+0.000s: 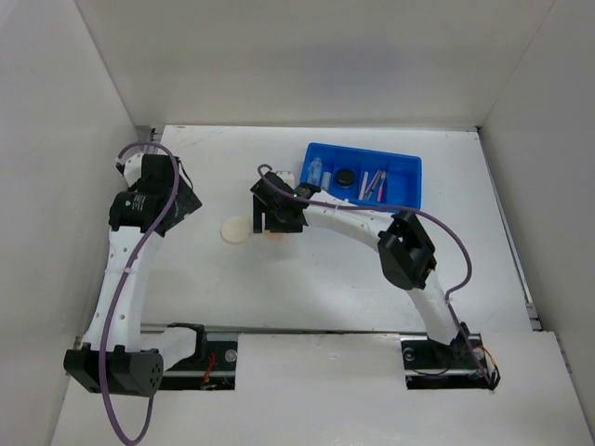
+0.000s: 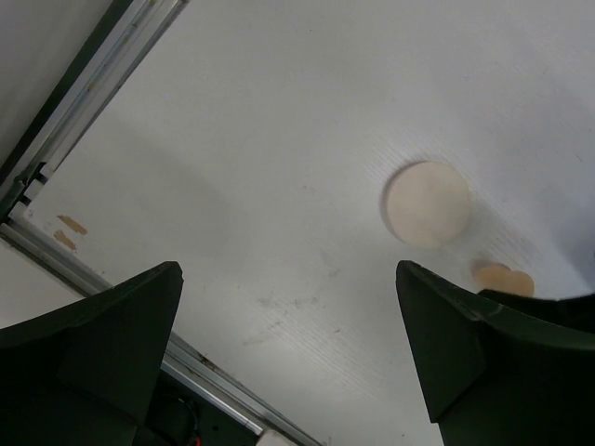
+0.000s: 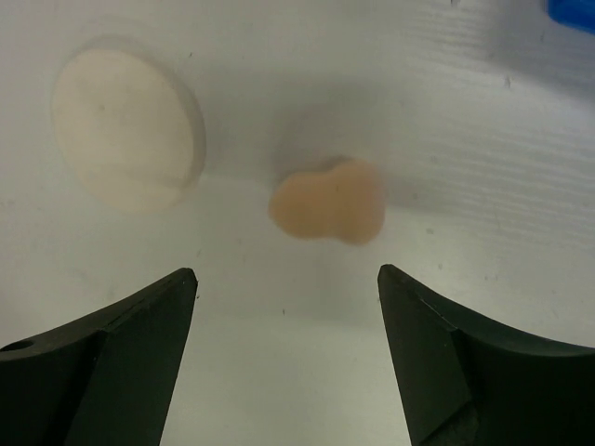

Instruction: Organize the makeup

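A cream round puff (image 1: 234,229) (image 3: 125,135) lies flat on the white table. Just right of it lies the peach egg sponge (image 3: 328,202) (image 2: 502,277). My right gripper (image 3: 286,279) (image 1: 277,218) hovers open just short of the sponge, with nothing between its fingers. My left gripper (image 2: 288,274) (image 1: 182,201) is wide open and empty, above the table to the left of the puff (image 2: 428,203). The blue tray (image 1: 405,186) at the back right holds a clear tube (image 1: 315,171), a round black jar (image 1: 346,177) and thin pencils (image 1: 374,184).
White walls close in the table at the back and on both sides. An aluminium rail (image 2: 84,269) runs along the near edge by the arm bases. A corner of the blue tray (image 3: 572,11) shows at the top right of the right wrist view.
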{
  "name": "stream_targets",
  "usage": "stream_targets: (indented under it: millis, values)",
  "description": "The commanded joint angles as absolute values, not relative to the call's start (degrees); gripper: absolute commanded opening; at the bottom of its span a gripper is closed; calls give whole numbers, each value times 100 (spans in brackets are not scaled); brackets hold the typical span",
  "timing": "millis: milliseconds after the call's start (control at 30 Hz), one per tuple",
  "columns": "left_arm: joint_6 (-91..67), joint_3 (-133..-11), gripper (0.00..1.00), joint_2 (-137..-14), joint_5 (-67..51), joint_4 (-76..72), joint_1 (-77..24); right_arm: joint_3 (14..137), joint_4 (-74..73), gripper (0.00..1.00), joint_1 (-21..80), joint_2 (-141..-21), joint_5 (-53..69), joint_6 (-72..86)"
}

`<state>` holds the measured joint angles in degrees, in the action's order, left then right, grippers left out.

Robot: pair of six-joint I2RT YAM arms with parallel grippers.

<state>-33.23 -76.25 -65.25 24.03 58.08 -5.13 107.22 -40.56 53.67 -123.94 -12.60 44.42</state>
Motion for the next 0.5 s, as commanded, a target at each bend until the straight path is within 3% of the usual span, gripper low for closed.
stream_targets:
  millis: [0,200,300,433,467]
  values:
    - [-3226,-7515,99,-6469,2215,5739,-492,11555,-4139,85,5204,-12821,-1292,4430]
    - [-3173,-7409,99,-6469,2153,5739,-492,12032,-4474,86,5150,-13385,-1564,4315]
    - [-3120,-7356,99,-6407,2092,5687,-492,12085,-4474,79,5150,-13500,-1564,4315]
    - [-3120,-7356,99,-6407,2092,5687,-492,11971,-4351,59,5150,-13500,-1389,4315]
    - [-3120,-7417,99,-6407,2144,5687,-440,11971,-4351,45,5150,-13387,-1336,4263]
